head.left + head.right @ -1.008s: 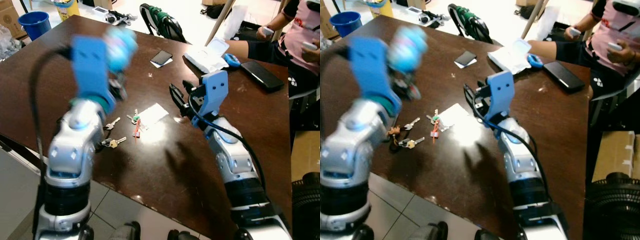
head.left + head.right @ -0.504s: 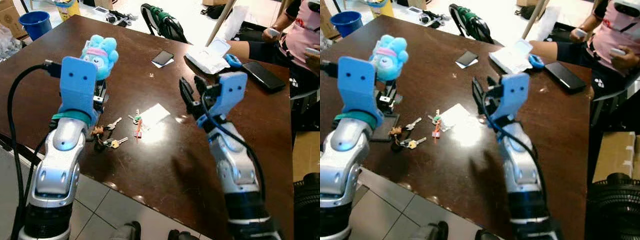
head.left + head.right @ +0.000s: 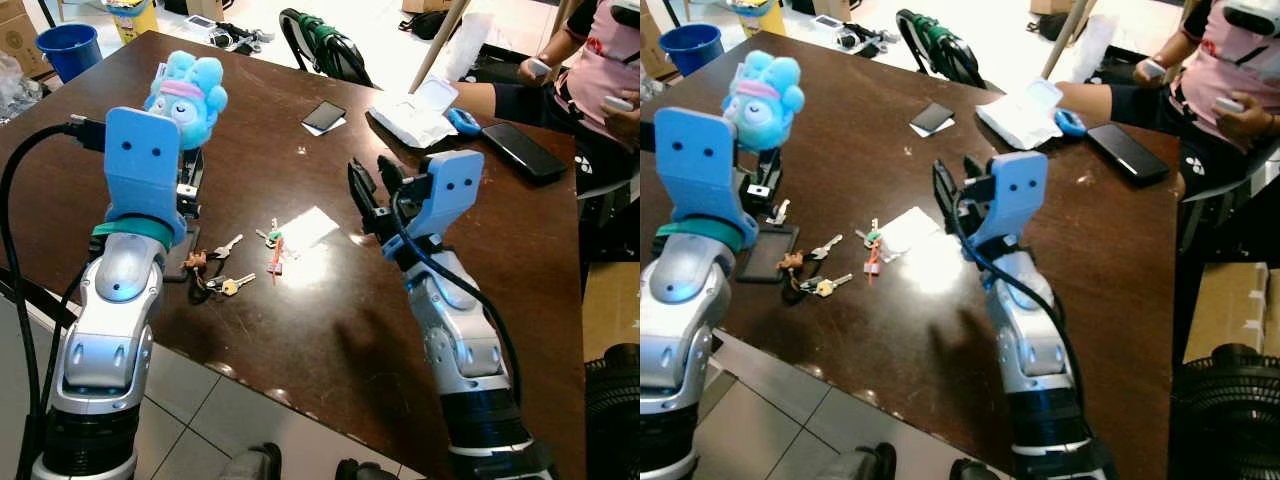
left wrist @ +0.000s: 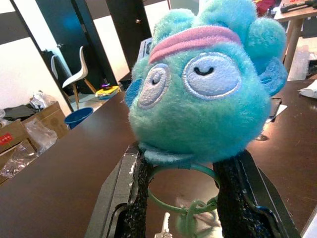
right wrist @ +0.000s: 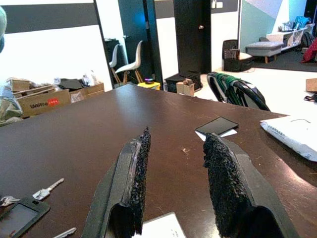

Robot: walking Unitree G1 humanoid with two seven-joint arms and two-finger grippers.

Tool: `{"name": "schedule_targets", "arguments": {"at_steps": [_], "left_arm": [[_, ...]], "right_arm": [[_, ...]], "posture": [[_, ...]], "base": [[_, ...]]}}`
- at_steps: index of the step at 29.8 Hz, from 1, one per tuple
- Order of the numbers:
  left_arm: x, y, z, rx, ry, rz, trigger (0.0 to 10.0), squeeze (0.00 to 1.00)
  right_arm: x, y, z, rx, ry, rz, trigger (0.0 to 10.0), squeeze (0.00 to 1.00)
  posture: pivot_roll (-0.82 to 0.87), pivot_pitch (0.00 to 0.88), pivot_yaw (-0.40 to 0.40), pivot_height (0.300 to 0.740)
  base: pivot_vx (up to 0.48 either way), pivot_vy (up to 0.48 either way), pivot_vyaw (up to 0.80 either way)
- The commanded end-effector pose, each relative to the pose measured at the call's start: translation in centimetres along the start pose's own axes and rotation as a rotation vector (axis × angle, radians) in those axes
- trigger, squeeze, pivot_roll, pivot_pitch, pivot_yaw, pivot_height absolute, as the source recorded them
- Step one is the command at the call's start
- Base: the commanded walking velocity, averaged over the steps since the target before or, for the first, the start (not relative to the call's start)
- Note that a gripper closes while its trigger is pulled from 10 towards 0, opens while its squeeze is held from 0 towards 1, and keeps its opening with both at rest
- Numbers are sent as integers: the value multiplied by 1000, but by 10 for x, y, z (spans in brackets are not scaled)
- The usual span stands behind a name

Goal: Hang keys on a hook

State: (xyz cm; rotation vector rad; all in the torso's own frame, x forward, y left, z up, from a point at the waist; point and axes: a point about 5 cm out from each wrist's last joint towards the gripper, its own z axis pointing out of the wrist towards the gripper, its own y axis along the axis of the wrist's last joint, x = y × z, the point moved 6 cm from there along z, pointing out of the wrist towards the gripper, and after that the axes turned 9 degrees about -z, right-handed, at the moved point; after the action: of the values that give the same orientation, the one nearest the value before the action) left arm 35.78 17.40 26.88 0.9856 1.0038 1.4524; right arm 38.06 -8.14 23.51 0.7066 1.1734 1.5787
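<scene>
While a person point(image 3: 590, 70) sits at the far right corner of the dark brown table point(image 3: 330, 330), the robot's left gripper point(image 4: 181, 198) is raised above the table's left side, its two black fingers point(image 4: 136, 208) clenched on a plush keychain point(image 3: 187, 88), a turquoise fluffy head with a pink headband and closed eyes. A green ring point(image 4: 181, 191) hangs beneath the plush between the fingers, and a small key point(image 3: 779, 211) lies on the tabletop below it. More keys point(image 3: 228, 285) lie flat on the tabletop near the left arm, beside a dark flat tag point(image 3: 765, 252), and a second small bunch with green and red tags point(image 3: 272, 245) rests just beside a white slip of paper point(image 3: 310, 227). The right gripper point(image 5: 173, 168) is held up over the middle of the table, its fingers released and parted with nothing between them, pointing toward a black phone point(image 5: 217, 125) lying on a white card farther back. Near the person's arm sit a white open case point(image 3: 420, 112), a blue object point(image 3: 463, 120) and another black phone point(image 3: 525, 150). Beyond the table's far edge stand a blue bucket point(image 3: 68, 45) on the floor at left and a chair draped with black and green straps point(image 3: 325, 45).
</scene>
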Motion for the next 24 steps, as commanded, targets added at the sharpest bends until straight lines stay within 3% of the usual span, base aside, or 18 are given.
{"name": "schedule_targets", "arguments": {"at_steps": [1,7,19,24], "left_arm": [[2,-7,0,28,-1,-20,10000,0],[-7,-16,0,84,-56,-77,10000,0],[-11,-16,0,80,-71,-76,10000,0],[-11,-17,0,85,-71,-66,10000,0]], "right_arm": [[-2,-2,0,20,-9,-40,10000,0],[-1,-2,0,8,-13,-10,10000,0],[0,-2,0,5,-10,8,10000,0],[1,-3,0,6,-6,6,10000,0]], "posture": [[114,60,97,740],[120,61,100,740],[119,60,102,740],[121,61,100,740]], "base": [[0,0,0],[0,0,179],[0,0,0],[-259,0,0]]}}
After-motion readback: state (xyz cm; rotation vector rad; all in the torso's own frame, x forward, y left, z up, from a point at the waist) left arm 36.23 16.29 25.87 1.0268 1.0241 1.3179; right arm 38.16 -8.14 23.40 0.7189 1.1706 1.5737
